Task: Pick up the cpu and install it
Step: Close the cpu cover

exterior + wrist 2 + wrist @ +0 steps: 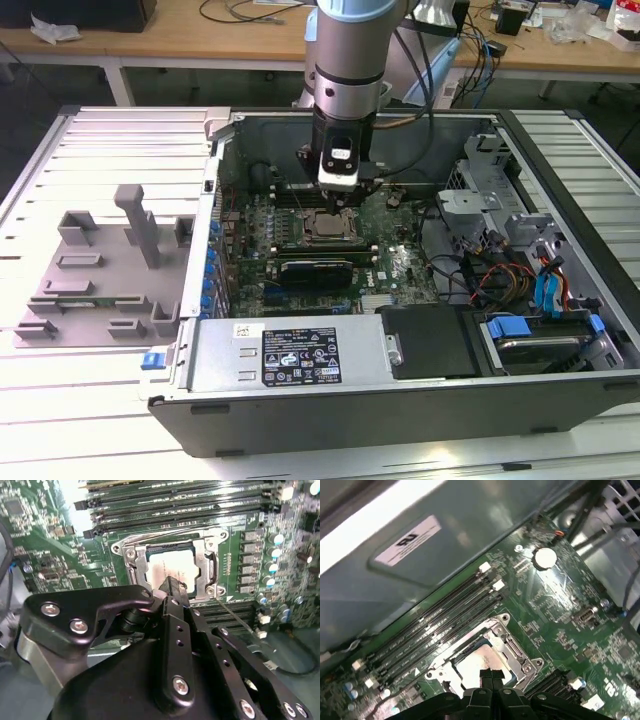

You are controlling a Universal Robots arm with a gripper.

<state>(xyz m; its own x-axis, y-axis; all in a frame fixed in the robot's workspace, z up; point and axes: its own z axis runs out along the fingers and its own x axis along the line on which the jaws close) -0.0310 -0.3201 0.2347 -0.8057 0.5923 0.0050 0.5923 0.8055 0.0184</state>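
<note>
The cpu (325, 226) lies flat inside the metal-framed socket (211, 562) of the green board, within the open computer case. Its silvery top shows in both wrist views (170, 566) (472, 664). My gripper (345, 203) hangs straight above the socket, reaching down into the case. Its black fingertips (491, 674) are pressed together, shut with nothing between them, just over the cpu. In the second wrist view the gripper's tip (172, 586) covers the chip's lower edge. Whether the tip touches the chip cannot be told.
Long memory slots (435, 625) run beside the socket. A black card (315, 270) stands in front of it, and the power supply (290, 355) is nearer still. Drive cages and cables (520, 250) fill the exterior view's right. A grey holder block (100, 270) sits outside the case.
</note>
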